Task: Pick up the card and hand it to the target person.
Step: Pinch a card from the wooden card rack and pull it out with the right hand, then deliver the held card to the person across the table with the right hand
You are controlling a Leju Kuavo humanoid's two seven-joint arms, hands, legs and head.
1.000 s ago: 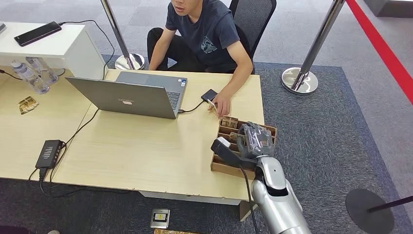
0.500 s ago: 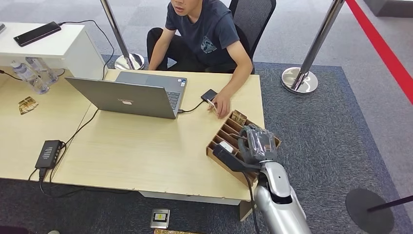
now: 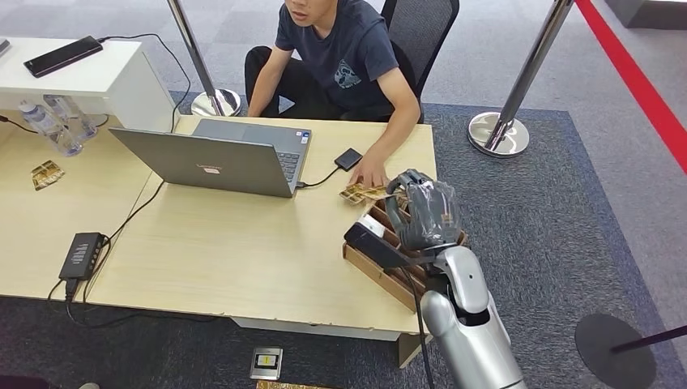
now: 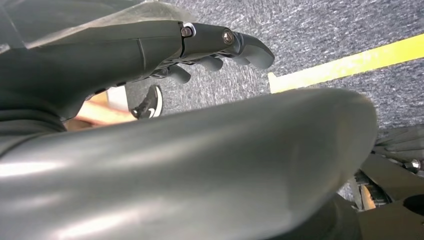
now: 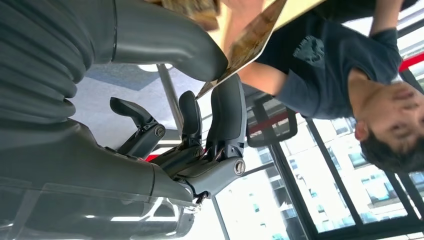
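My right hand (image 3: pixel 425 215) hovers over the far end of a brown cardboard card box (image 3: pixel 381 271) at the table's right edge. In the right wrist view the thumb (image 5: pixel 175 45) and a dark finger (image 5: pixel 227 105) pinch a thin brown patterned card (image 5: pixel 250 42), which points toward the seated person (image 5: pixel 325 65). That person (image 3: pixel 340 57) sits behind the table, one hand (image 3: pixel 373 173) resting on it by some brown cards (image 3: pixel 360 193), just beyond my hand. My left hand (image 4: pixel 215 45) hangs over grey carpet with nothing in it.
An open grey laptop (image 3: pixel 215 158) stands mid-table, cabled to a small black device (image 3: pixel 348 158). A black power brick (image 3: pixel 78 255) lies at the front left. Bottles (image 3: pixel 57 126) stand at the far left. Chrome stanchions (image 3: pixel 502 130) and an office chair (image 3: pixel 421 32) are behind the table.
My right hand has risen out of the box and moved toward the person with a card. The box has swung askew. The person's hand has shifted toward the cards on the table.
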